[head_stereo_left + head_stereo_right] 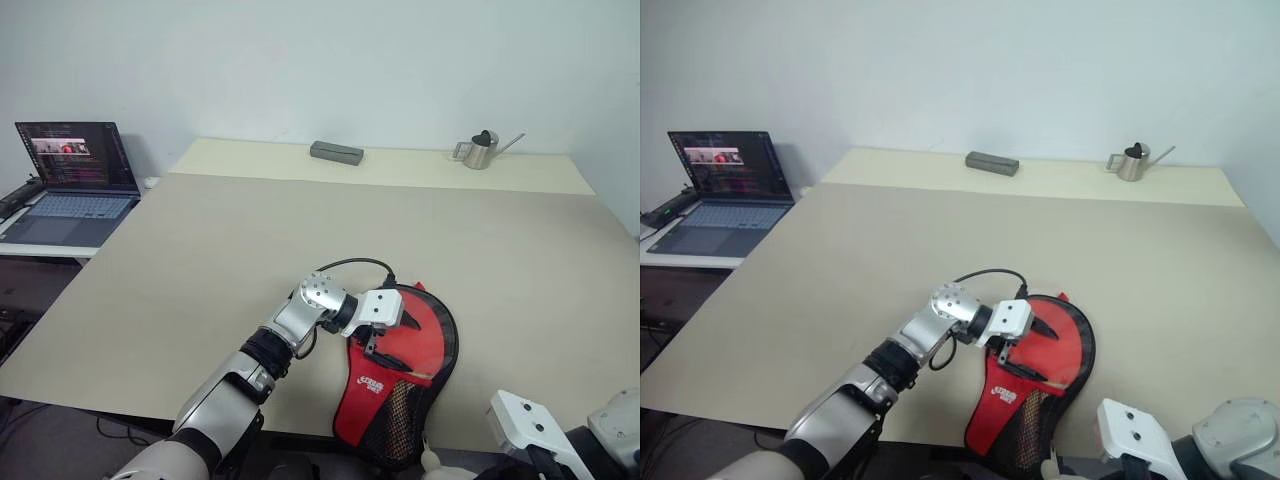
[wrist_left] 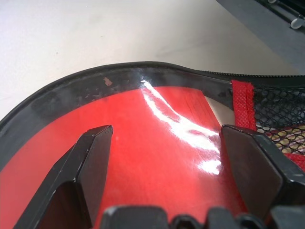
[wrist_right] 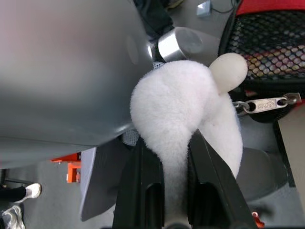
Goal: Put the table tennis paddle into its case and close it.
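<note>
Left claw (image 2: 162, 162) spread wide over the case (image 1: 400, 380), fingers apart above its clear side, red paddle (image 2: 157, 143) visible inside. Case lies at the near table (image 1: 300, 230) edge. Right claw (image 3: 176, 186) clamped on a white fluffy pom-pom (image 3: 176, 109) beside the zipper pull (image 3: 264, 104).
</note>
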